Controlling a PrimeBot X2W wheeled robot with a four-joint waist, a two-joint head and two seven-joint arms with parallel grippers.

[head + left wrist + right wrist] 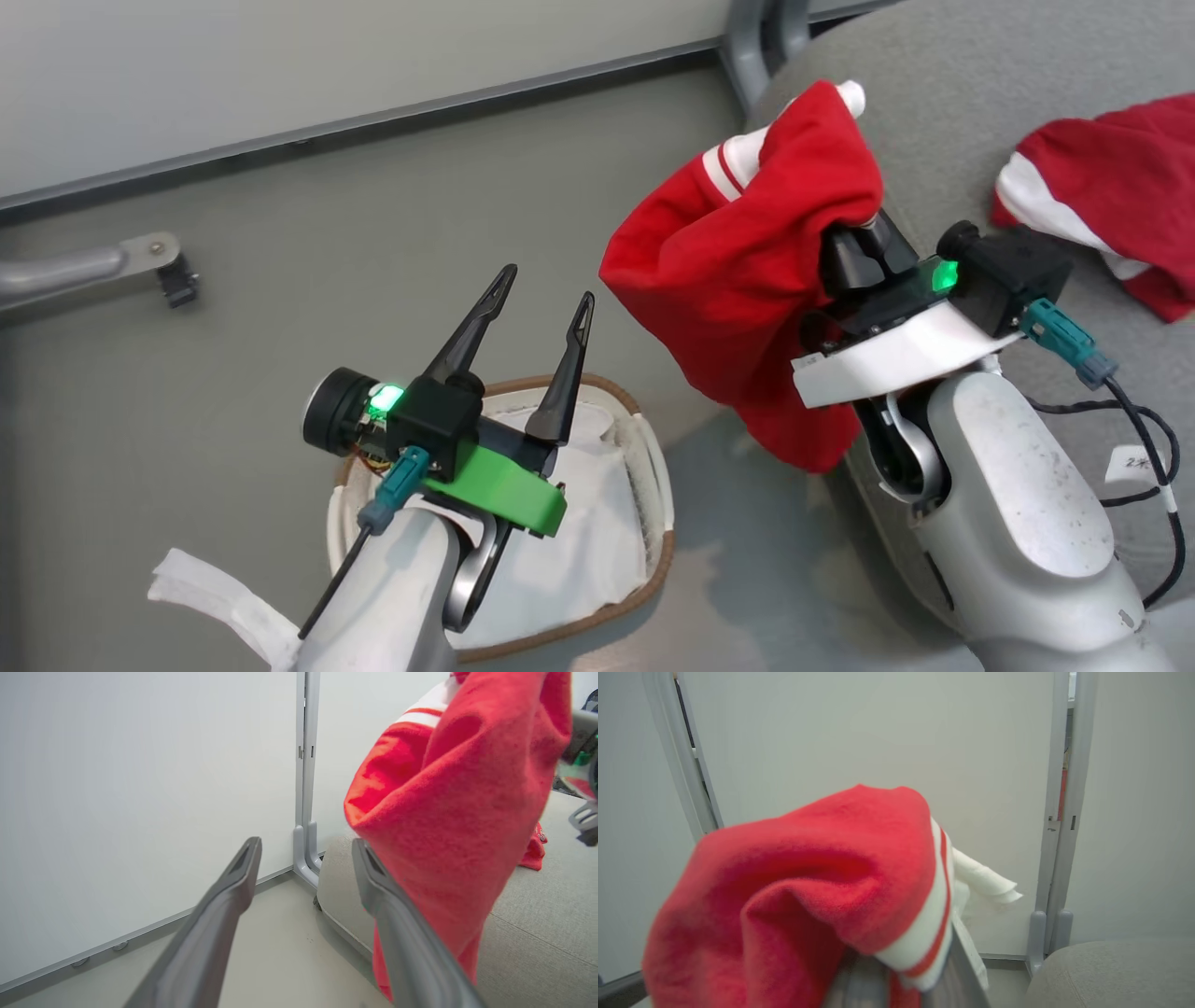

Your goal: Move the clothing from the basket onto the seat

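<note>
red garment drapes the upraised right gripper, seemingly clamped inside.

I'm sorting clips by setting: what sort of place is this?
Probably an office or lab test area rather than a home: plain white partition panels on grey metal posts, a bare grey floor, and one grey seat.

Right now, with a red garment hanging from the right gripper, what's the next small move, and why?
Probably carry the right gripper farther over the seat before opening. It is shut on the red garment, which hangs mostly beside the seat's edge, above the floor. A second garment already lies on the seat.
</note>
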